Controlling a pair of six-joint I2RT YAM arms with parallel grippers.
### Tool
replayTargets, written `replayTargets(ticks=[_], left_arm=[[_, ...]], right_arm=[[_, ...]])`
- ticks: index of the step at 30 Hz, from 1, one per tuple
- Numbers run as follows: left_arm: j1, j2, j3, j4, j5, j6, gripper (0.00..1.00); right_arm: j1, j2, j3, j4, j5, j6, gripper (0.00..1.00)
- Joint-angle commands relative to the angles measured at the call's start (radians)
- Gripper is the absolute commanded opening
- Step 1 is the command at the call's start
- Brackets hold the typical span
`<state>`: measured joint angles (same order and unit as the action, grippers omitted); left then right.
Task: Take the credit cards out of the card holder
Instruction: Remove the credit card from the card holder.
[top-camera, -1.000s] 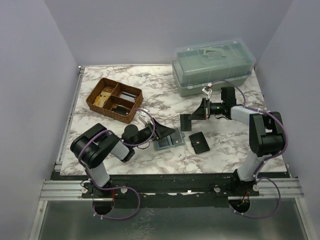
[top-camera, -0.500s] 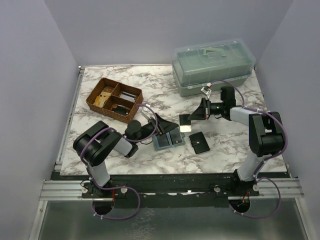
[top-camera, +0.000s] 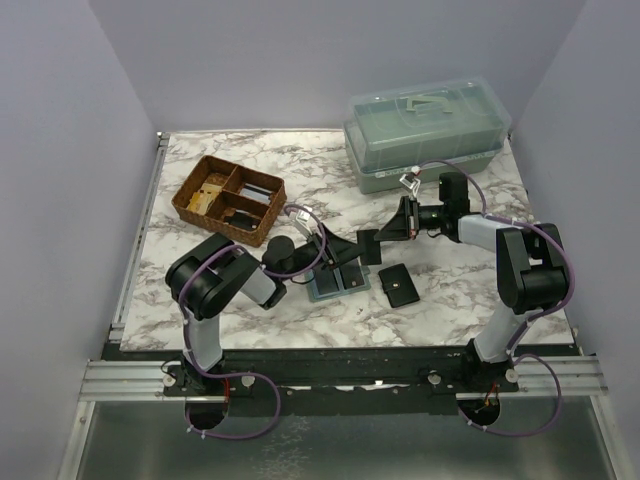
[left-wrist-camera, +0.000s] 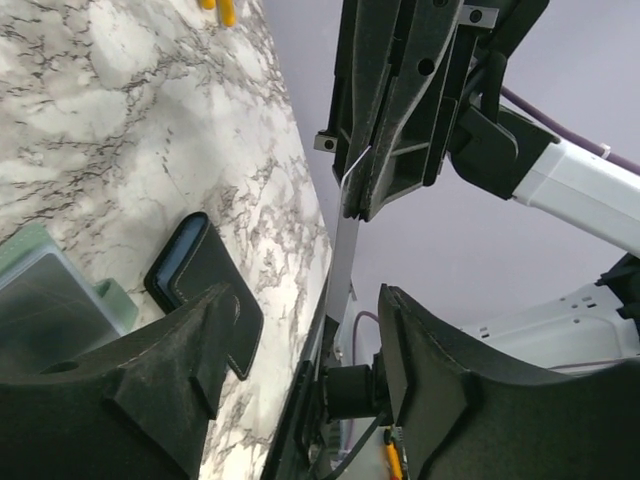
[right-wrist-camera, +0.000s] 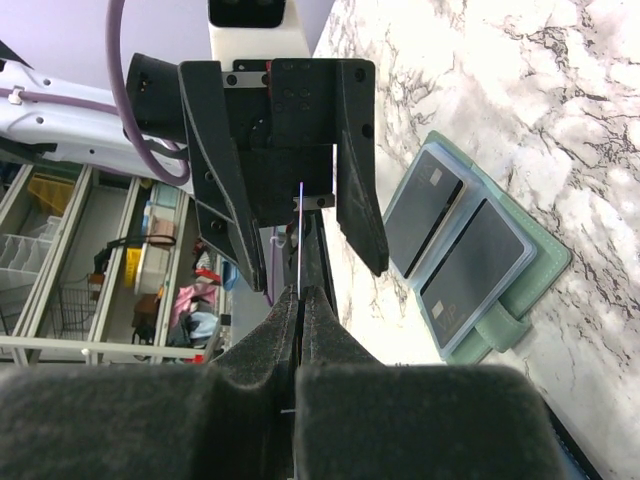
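right gripper (right-wrist-camera: 300, 300) pinched tight on a thin credit card (left-wrist-camera: 345, 250), seen edge-on, held above the bench (top-camera: 440, 300). left gripper (left-wrist-camera: 308, 320) faces it with fingers spread either side of the card's free end, can't tell if touching. sage card holder (right-wrist-camera: 540, 258) lies open flat below, black wallet (top-camera: 398, 285) just beside it.

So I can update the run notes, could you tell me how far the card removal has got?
Done: the card holder lies open on the marble table, one card out. In hand: the right gripper is shut on that card, edge-on, facing the open left gripper. Left: two dark panels sit in the holder's pockets, probably cards to pull.
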<state>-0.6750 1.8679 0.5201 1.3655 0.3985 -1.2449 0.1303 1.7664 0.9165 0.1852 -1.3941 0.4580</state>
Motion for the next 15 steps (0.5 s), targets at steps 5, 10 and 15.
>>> replayTargets(ticks=[5,10,15], left_arm=[[-0.017,0.057,0.032,0.118,0.054,-0.063,0.47],[-0.018,0.105,0.025,0.200,0.065,-0.112,0.06],[-0.015,0.059,-0.004,0.175,0.048,-0.074,0.00]], right_arm=[[0.012,-0.005,-0.015,0.024,-0.028,0.008,0.00],[0.015,-0.007,-0.015,0.025,-0.024,0.008,0.00],[0.016,-0.005,-0.011,0.016,-0.026,-0.007,0.10]])
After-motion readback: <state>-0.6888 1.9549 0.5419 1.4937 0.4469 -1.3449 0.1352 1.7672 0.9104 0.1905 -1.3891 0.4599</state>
